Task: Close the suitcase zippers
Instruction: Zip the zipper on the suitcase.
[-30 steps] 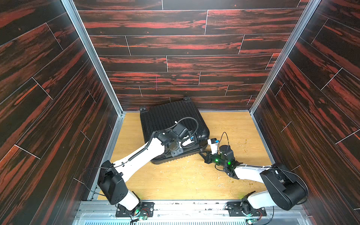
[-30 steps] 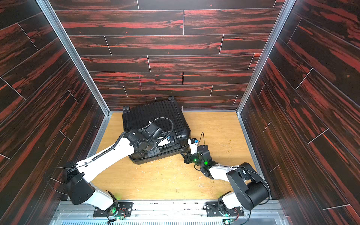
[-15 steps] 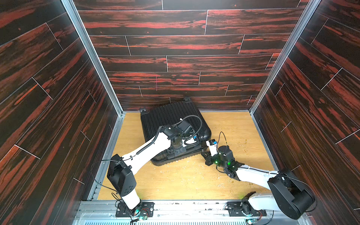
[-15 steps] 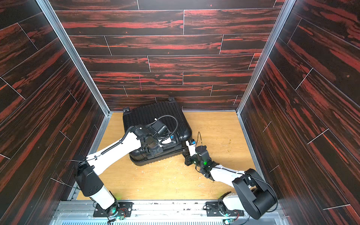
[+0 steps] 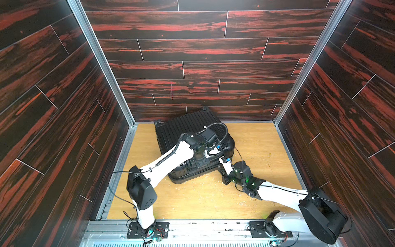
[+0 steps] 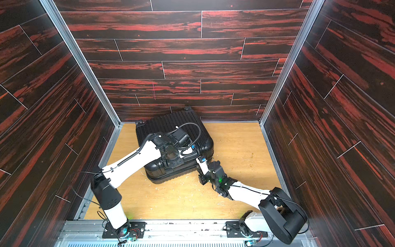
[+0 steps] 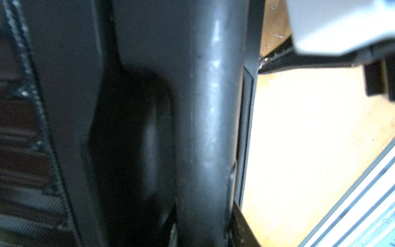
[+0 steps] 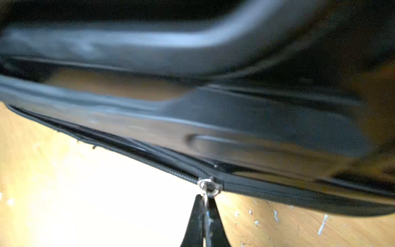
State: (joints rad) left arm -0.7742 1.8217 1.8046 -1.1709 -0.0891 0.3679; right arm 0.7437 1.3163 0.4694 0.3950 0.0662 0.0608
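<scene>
top views. the suitcase (image 5: 175, 130) lies flat on the wooden floor (image 5: 203, 198) with its shells together and ribbed side up, its far corner close to the back wall; both top views agree (image 6: 158, 126). my left arm reaches over the top of the case, and my left gripper (image 5: 200, 163) points down at its near side wall. the jaws are hidden under the wrist, so i cannot tell whether they are released or clenched. my right gripper (image 5: 221, 166) sits low at the near right corner of the case, against its rim. pale flecks lie on the floor beside that edge.

left wrist view. very close and blurred: the glossy black shell of the suitcase (image 7: 209, 107), a stitched fabric strip (image 7: 32, 119) beside it, the floor (image 7: 299, 139) beyond. the fingers are not legible, so the left grip is undetermined.

right wrist view. my right gripper (image 8: 204, 205) is clenched. its black fingertips (image 8: 195, 218) pinch the metal zipper pull (image 8: 205, 201), which is joined to the slider (image 8: 210, 186) on the zipper (image 8: 171, 169) along the suitcase rim nearest the floor. on one side of the slider the track parts into two lines; on the other it runs as a single seam.
</scene>
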